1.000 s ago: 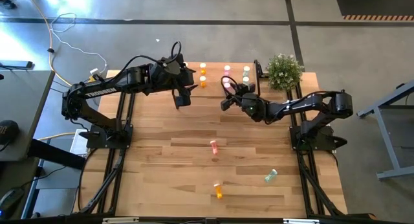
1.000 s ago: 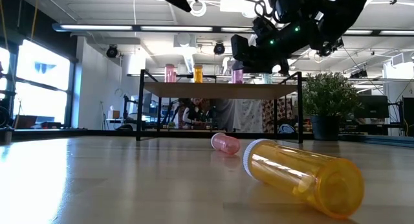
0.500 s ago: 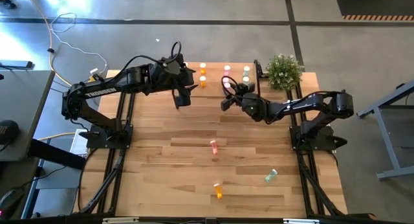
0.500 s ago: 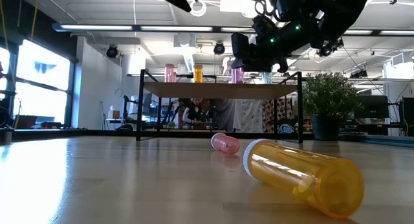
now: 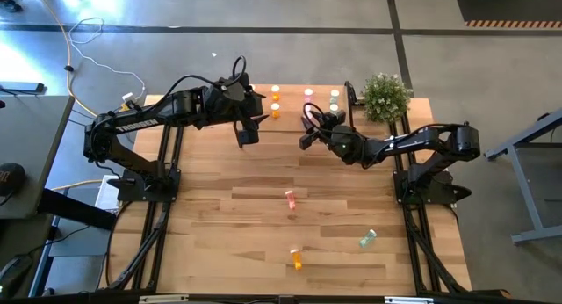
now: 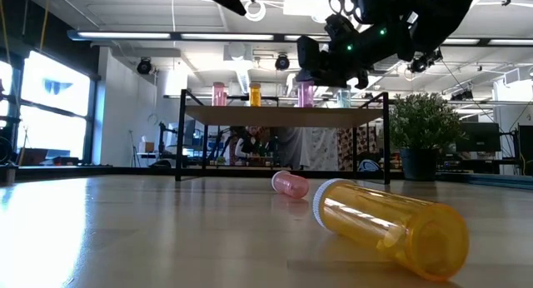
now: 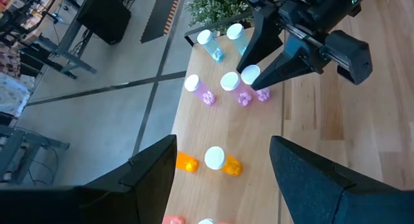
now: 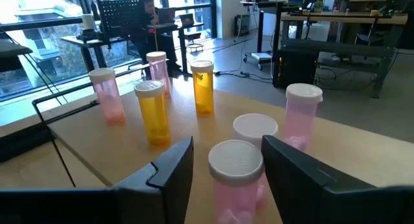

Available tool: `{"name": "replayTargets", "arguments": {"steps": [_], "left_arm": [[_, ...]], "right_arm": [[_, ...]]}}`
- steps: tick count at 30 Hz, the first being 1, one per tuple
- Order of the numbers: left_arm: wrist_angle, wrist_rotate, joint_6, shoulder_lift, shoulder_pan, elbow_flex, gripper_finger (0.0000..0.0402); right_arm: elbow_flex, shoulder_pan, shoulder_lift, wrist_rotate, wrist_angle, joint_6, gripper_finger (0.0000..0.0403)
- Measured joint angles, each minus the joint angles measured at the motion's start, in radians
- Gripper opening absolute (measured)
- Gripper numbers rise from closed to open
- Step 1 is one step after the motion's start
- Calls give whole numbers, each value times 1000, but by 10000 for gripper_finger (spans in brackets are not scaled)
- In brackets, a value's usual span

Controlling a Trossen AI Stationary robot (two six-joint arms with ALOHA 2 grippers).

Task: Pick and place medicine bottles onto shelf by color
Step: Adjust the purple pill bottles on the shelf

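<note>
Over the shelf, right gripper jaws parted around an upright pink bottle, not clamped. Left gripper open, empty. Pink, orange, teal bottles lying on table.

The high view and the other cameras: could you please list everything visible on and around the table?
shelf: one, light wood top, black legs, far table edge
standing medicine bottles: at least nine, pink, orange, teal, on the shelf
lying bottles: three, pink, orange, teal, on the table
plant: one, green, far right corner
person: at least one, beyond the shelf
left gripper: open, empty, by the shelf's left end
right gripper: open, astride a pink shelf bottle
</note>
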Motion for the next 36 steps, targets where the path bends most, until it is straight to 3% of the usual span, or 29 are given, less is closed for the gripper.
{"name": "replayTargets", "arguments": {"steps": [16, 28, 31, 36], "left_arm": [[0, 0, 4, 0, 0, 0, 236], [1, 16, -5, 0, 0, 0, 236], [2, 49, -20, 0, 7, 0, 236], [2, 207, -114, 0, 47, 0, 236]], "right_arm": [[0, -3, -13, 18, 38, -24, 174], [5, -9, -194, -14, -20, -49, 174], [70, -9, -240, -27, -150, -49, 174], [284, -36, -257, -84, -583, -27, 174]]}}
